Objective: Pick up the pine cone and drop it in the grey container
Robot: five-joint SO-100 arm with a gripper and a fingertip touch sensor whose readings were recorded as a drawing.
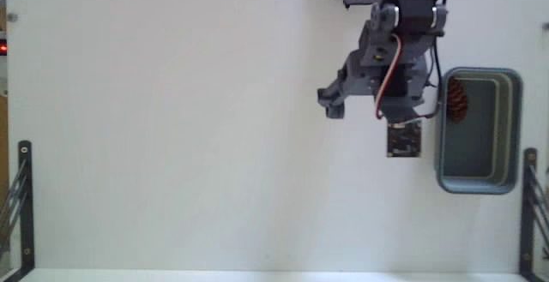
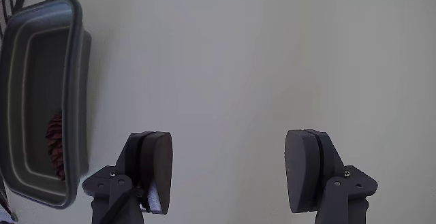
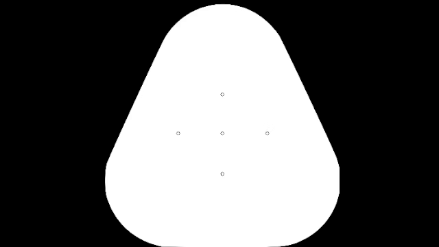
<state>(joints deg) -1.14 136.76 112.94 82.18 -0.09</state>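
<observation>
In the wrist view, the grey container (image 2: 42, 94) is seen at the left with the pine cone (image 2: 54, 146) lying inside, near its lower end. The jaws are spread wide and empty over bare worktop (image 2: 259, 60). The drop appears done; a clear withdrawal, away from the rim, is judged best.

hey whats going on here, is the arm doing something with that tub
A single robot arm sits over a white table beside the grey container. The pine cone already lies inside the container, near one end; the wrist view shows it there too. The gripper is open and empty, with only bare table between its fingers, off to the side of the container. So the drop looks done.
</observation>
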